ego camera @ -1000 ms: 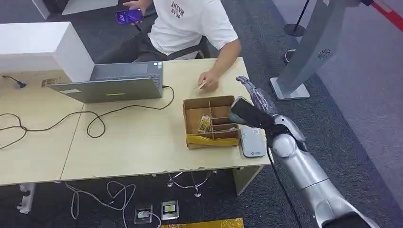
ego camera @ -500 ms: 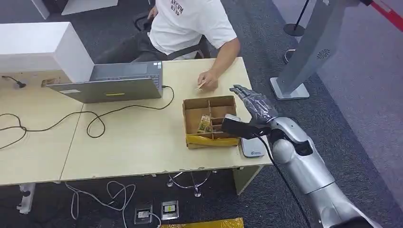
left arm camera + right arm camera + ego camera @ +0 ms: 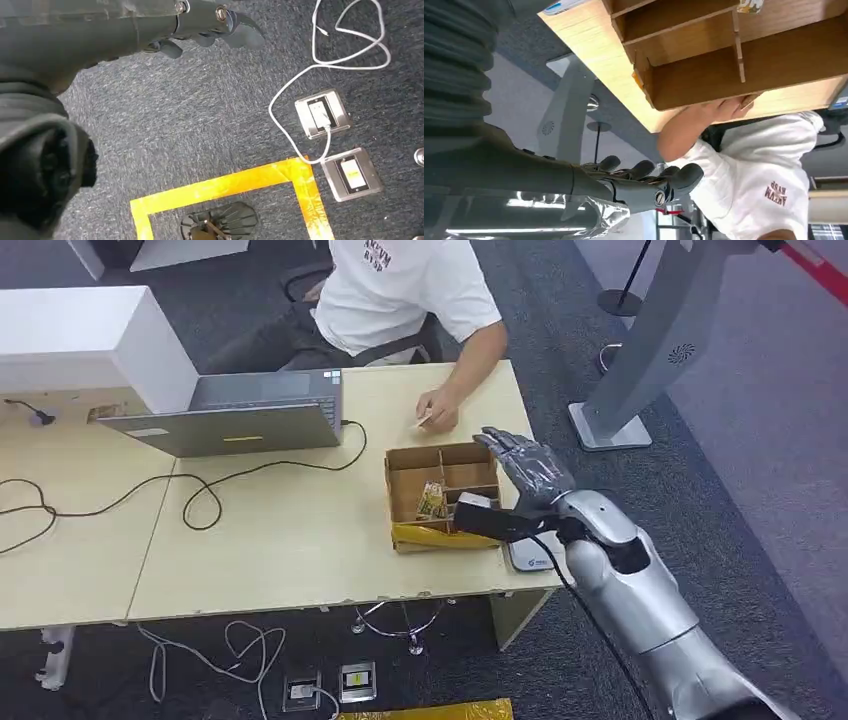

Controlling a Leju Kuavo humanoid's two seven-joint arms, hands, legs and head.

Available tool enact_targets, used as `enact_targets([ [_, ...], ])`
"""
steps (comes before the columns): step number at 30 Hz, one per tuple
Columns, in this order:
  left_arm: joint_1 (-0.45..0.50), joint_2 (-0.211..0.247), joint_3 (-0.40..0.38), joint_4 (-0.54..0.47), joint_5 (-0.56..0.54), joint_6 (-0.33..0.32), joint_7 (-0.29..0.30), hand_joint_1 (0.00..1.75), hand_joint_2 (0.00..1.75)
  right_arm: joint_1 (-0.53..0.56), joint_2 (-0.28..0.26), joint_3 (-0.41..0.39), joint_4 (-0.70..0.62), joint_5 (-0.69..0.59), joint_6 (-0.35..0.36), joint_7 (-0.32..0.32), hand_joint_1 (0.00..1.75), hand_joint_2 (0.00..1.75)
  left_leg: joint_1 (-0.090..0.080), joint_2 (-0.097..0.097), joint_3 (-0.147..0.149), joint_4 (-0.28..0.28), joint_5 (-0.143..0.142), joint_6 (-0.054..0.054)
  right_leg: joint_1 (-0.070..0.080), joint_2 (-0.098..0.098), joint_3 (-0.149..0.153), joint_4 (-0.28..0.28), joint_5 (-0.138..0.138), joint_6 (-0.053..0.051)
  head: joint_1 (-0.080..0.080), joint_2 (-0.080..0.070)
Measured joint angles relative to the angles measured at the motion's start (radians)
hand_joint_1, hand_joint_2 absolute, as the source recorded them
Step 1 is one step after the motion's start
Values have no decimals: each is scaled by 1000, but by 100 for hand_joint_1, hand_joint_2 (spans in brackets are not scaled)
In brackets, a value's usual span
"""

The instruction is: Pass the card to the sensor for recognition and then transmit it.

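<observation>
Right hand (image 3: 527,462): fingers spread, empty, above divided box (image 3: 443,496) on bench (image 3: 280,540). Card (image 3: 431,501) in box, ungrasped. Sensor (image 3: 530,550) untouched; scan and handover left.

I see a matt brown cardboard box (image 3: 443,496) on a smooth, pale wood-look table (image 3: 280,540), above rough grey carpet (image 3: 200,125).

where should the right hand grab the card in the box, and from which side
Take the card by its upper edge, coming straight down from above. It stands on edge in a narrow compartment of the divided cardboard box, so the partitions block its sides. The right hand hovers beside the box, fingers spread, holding nothing.
</observation>
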State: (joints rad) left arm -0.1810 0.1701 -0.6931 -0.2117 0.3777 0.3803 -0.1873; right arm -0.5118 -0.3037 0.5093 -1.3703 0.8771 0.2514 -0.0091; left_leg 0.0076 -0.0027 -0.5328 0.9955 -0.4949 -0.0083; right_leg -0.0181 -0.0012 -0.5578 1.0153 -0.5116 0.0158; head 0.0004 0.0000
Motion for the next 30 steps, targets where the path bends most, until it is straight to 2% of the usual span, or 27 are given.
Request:
enact_targets([
  [6,5,-1,0,0,6,0,0,0,0,20,15,30,8,30,-32,16,0,175,0,0,0,0,0,0,0,0,0,0,0,0,0,0],
  [25,5,-1,-3,0,1,0,0,0,0,53,35,75,47,38,-24,46,0,175,0,0,0,0,0,0,0,-1,0,0,0,0,0,0],
  [30,3,-1,-8,-1,-6,-1,2,0,0,51,36,81,62,50,-53,64,0,175,0,0,0,0,0,0,0,-1,0,0,0,0,0,0],
])
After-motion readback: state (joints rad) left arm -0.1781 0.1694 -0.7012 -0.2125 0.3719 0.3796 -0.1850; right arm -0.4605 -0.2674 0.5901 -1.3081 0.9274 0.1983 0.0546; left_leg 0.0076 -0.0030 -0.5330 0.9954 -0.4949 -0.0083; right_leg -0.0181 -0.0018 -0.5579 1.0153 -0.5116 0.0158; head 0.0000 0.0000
